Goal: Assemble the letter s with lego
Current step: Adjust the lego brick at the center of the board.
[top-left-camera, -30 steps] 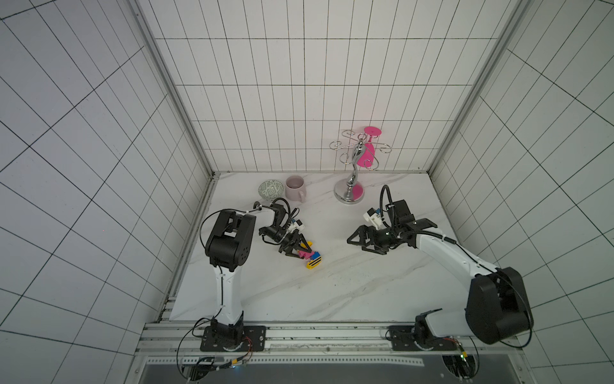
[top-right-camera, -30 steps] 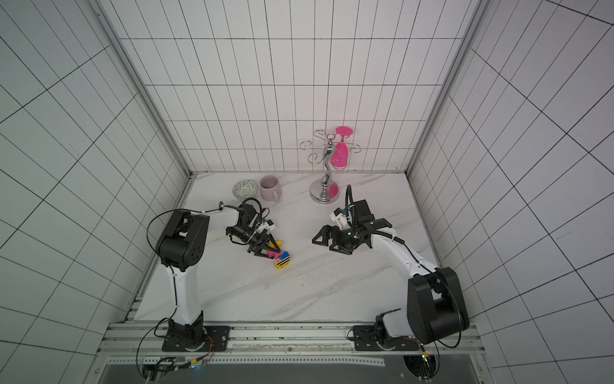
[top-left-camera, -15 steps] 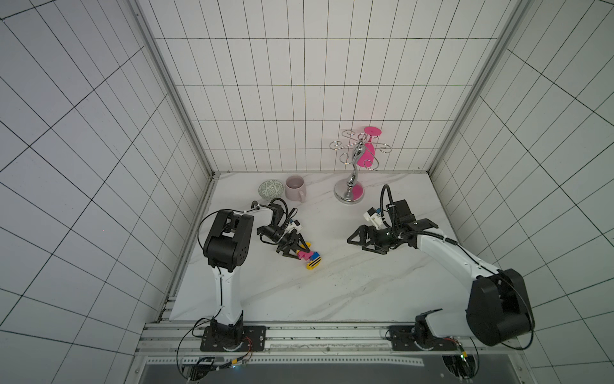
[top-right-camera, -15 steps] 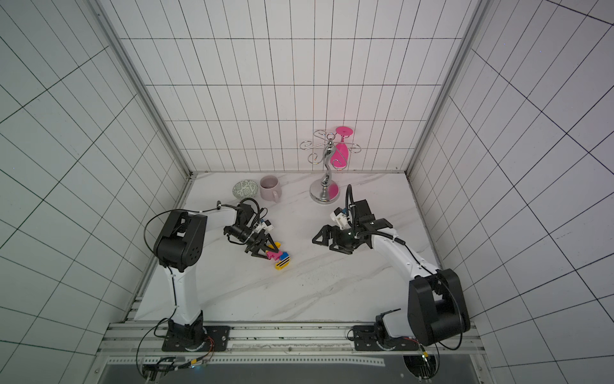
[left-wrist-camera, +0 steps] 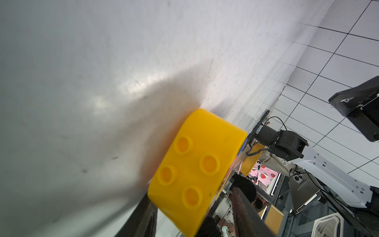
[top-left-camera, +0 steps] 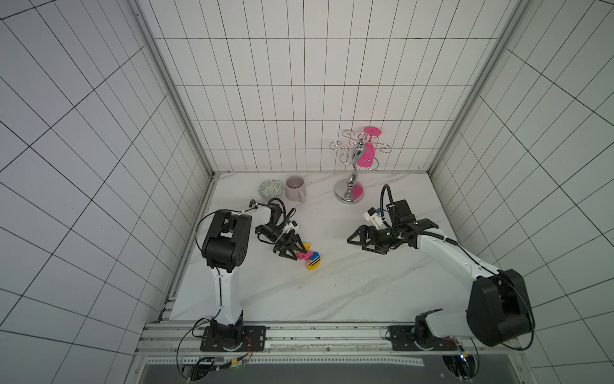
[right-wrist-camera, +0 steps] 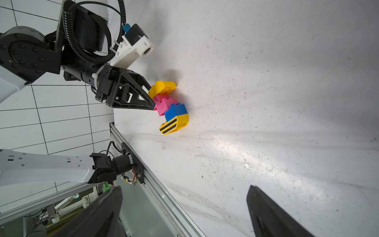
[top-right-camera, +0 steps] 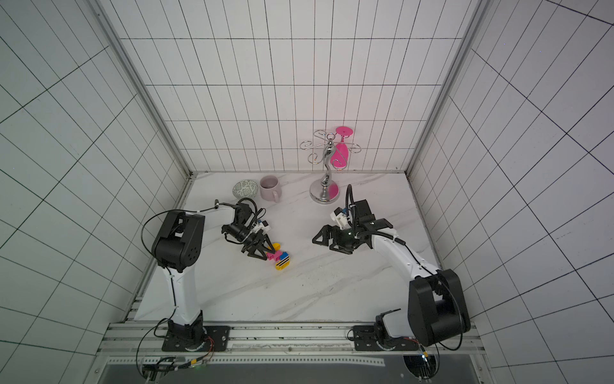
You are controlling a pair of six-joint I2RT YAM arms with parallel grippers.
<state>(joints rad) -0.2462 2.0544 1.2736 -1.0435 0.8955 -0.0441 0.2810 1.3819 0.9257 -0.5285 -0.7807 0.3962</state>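
Left gripper (right-wrist-camera: pixel 152 98): jaws now parted a touch wider about plain yellow end of S-shaped cluster of yellow, pink, blue plastic bricks (right-wrist-camera: pixel 172 108). Its arm's black elbow block (top-left-camera: pixel 226 246) drifted slightly toward counter (top-left-camera: pixel 332 292) left edge.

light: bright, even | glare: pale patches on white marble surface (right-wrist-camera: pixel 256 156) | blur: close yellow studded plastic brick (left-wrist-camera: pixel 196 164) soft | edges: wall tile lines curved

- Both top views look down from high, sharing the whole counter (top-left-camera: pixel 332 289).
- Left wrist camera: very near the letter s (left-wrist-camera: pixel 196 170).
- Right wrist camera: farther off, facing it.
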